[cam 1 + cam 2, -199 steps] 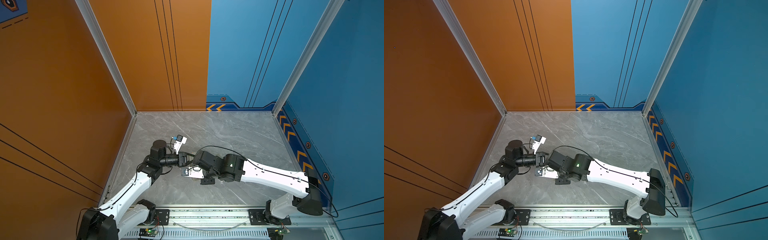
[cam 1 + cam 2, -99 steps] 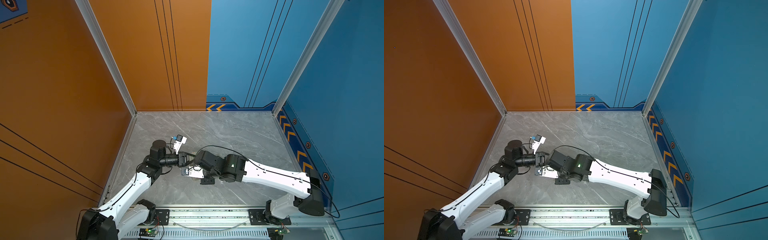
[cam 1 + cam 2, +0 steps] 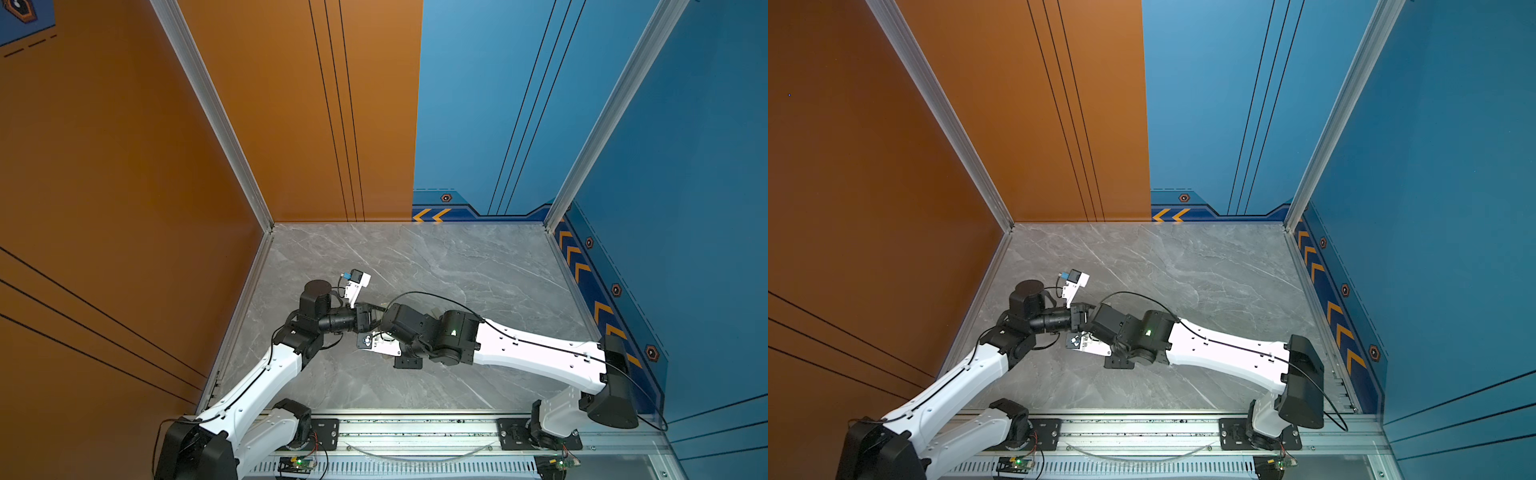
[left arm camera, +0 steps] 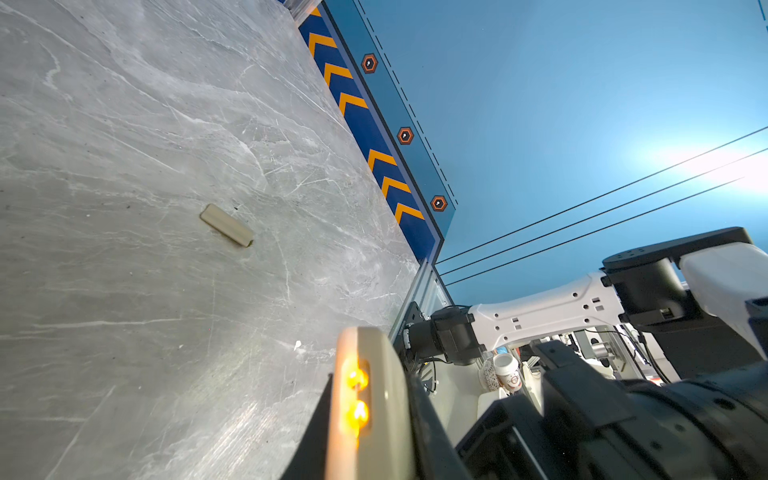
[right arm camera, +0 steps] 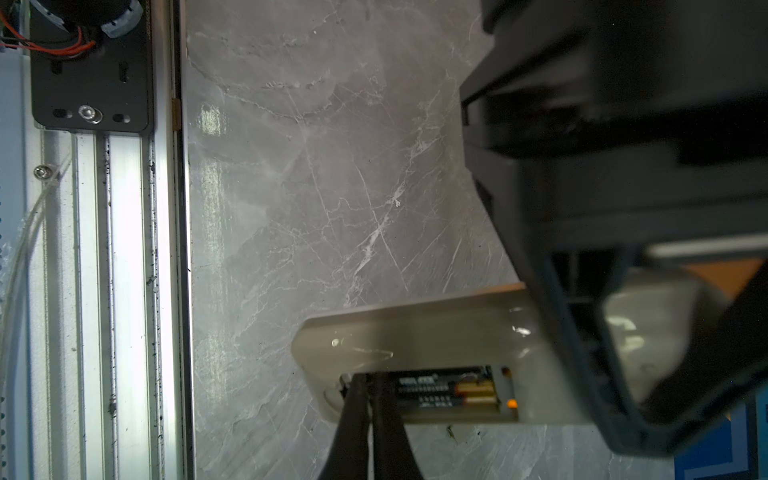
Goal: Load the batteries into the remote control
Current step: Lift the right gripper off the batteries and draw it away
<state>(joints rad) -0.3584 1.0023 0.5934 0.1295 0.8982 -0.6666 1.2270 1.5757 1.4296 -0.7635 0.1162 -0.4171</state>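
Observation:
My left gripper (image 4: 370, 440) is shut on the remote control (image 4: 365, 407) and holds the pale handset above the table. In the right wrist view the remote control (image 5: 415, 336) shows its open back. Two batteries (image 5: 457, 395) lie side by side in the compartment, black with copper-orange ends. My right gripper (image 5: 365, 380) is shut, and its dark tips rest at the compartment end away from the copper ends. In both top views the two grippers meet at the table's left middle, left gripper (image 3: 372, 313) against the right arm's wrist (image 3: 405, 326); the remote is mostly hidden there.
A small pale battery cover (image 4: 226, 225) lies flat on the grey marble table (image 3: 457, 270), farther out from the grippers. An aluminium rail (image 3: 415, 428) runs along the front edge. Orange and blue walls close in the left, back and right sides.
The right arm has edged slightly to the left towards the left gripper. Both grips look the same as before.

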